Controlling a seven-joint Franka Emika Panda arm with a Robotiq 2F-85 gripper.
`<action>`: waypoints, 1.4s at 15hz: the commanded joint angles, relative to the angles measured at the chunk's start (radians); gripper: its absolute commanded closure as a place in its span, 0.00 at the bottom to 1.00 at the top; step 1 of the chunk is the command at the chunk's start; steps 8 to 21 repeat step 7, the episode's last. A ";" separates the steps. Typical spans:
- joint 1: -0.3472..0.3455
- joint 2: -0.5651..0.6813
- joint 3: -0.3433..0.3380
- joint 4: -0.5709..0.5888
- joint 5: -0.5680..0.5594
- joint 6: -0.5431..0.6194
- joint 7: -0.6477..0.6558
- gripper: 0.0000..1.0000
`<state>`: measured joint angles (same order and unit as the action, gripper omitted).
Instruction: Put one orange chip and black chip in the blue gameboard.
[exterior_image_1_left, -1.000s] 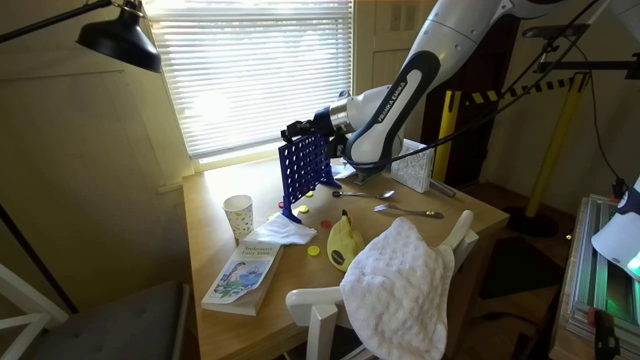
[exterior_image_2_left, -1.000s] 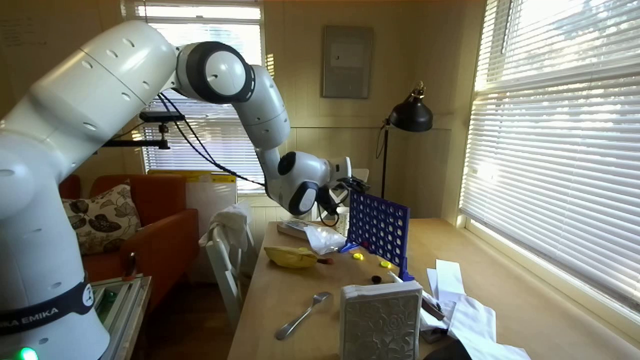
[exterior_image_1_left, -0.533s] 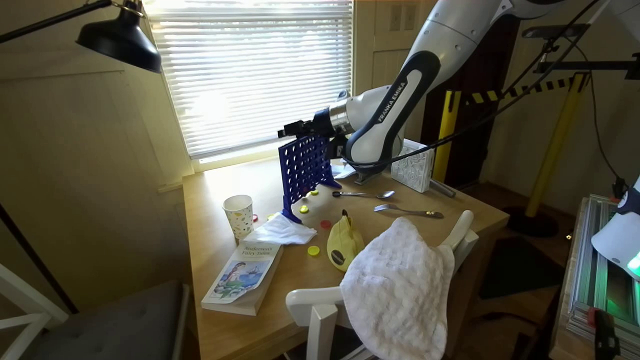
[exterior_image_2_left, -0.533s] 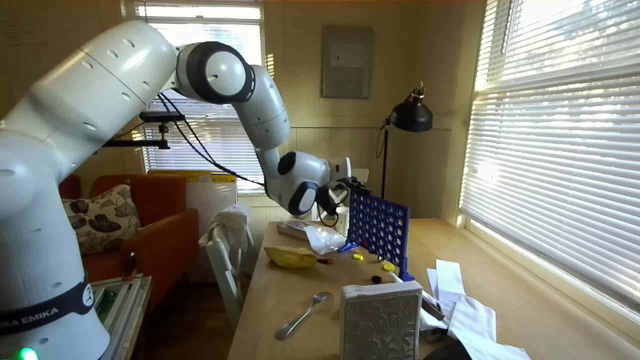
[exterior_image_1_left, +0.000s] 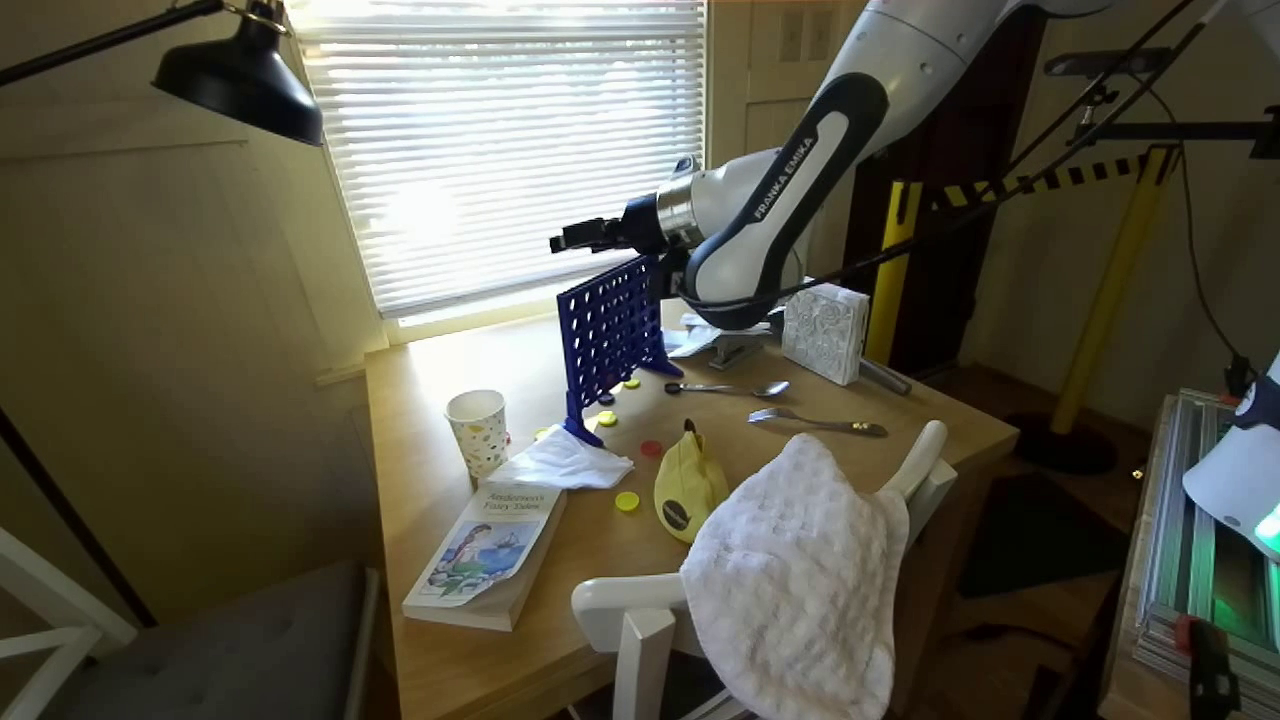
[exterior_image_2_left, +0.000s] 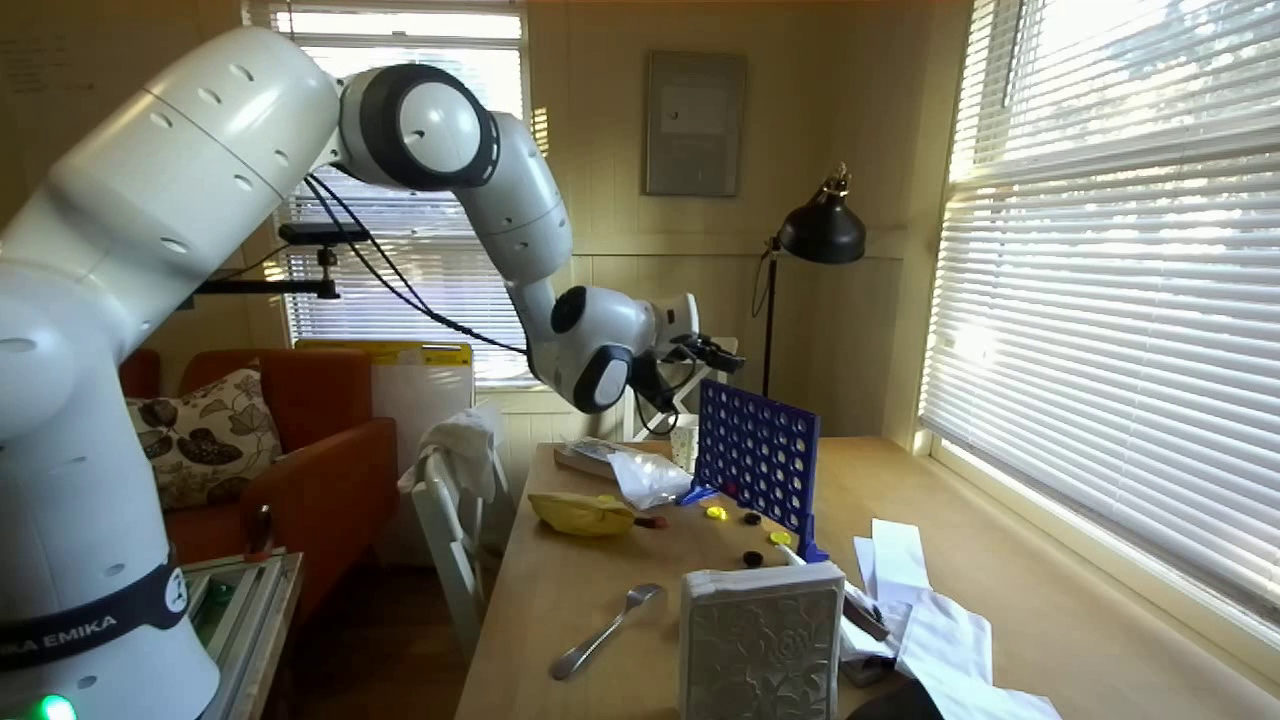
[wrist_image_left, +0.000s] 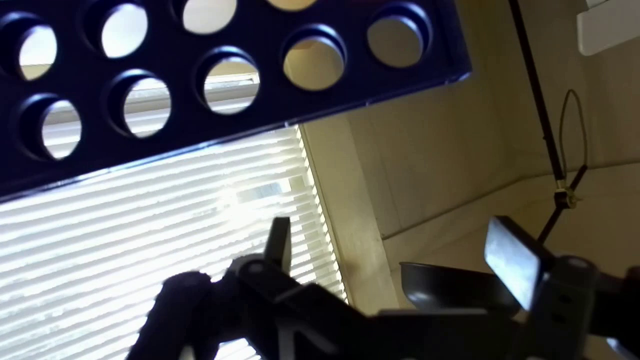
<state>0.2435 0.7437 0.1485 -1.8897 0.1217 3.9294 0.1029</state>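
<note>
The blue gameboard (exterior_image_1_left: 570, 350) stands upright on the table in both exterior views. In the wrist view the gameboard (wrist_image_left: 270, 107) fills the upper left, its holes letting light through. My gripper (exterior_image_1_left: 572, 240) hovers above the board's top edge. Wide apart, its fingers (wrist_image_left: 512, 265) have nothing between them. One black chip (exterior_image_2_left: 752, 518) lies on the table beside the board's base, another black chip (exterior_image_2_left: 752, 559) nearer the white box. An orange-red chip (exterior_image_1_left: 651, 448) rests by the banana. A red spot shows low on the board; whether it is inside or behind, I cannot tell.
Yellow chips (exterior_image_1_left: 626, 501) lie scattered about. Around the board are a paper cup (exterior_image_1_left: 476, 432), a tissue (exterior_image_1_left: 565, 460), a book (exterior_image_1_left: 485, 555), a banana (exterior_image_1_left: 685, 485), cutlery (exterior_image_1_left: 815, 421) and a white box (exterior_image_2_left: 762, 645). A towel-draped chair (exterior_image_1_left: 800, 570) stands at the table's edge.
My gripper has opened and risen off the board's top. A black chip now lies beneath the board. A yellow chip there has shifted, and a red one has moved toward the cup, now mostly hidden.
</note>
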 joint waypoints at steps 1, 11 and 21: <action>0.092 -0.127 -0.073 -0.099 0.232 -0.074 -0.151 0.00; 0.158 -0.169 -0.149 -0.132 0.428 -0.170 -0.279 0.00; 0.158 -0.169 -0.149 -0.132 0.428 -0.170 -0.279 0.00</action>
